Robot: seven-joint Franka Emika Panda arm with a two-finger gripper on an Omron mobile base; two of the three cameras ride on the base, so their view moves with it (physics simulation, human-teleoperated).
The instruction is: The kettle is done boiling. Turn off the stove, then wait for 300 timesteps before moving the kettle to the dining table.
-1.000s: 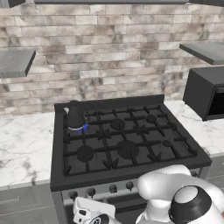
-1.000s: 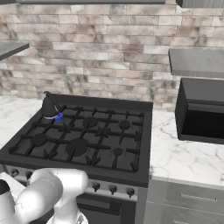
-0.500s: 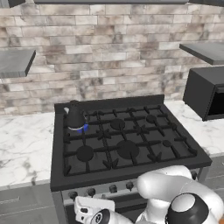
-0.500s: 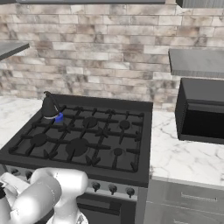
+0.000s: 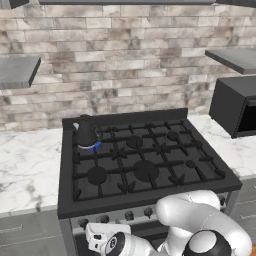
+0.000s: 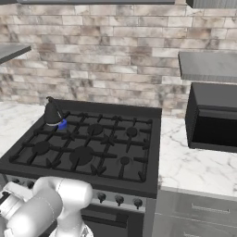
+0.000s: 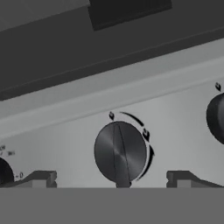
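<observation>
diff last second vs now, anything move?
Only the arm moved: in the left base view its hand end tilted and rose slightly and drew in toward the stove's front panel, and its elbow dropped a little. In the hand view the open claw faces one knob, touching nothing. Nothing was taken or let go. The kettle stayed on the back left burner, blue flame still lit beside it.

The arm [image 5: 200,220] is glossy white, built of fat rounded links (almost bulbous), with a dark round joint cap. Its end effector [image 7: 111,178] ends in two small dark grey finger tips [image 7: 41,178], blocky and flat-topped.
</observation>
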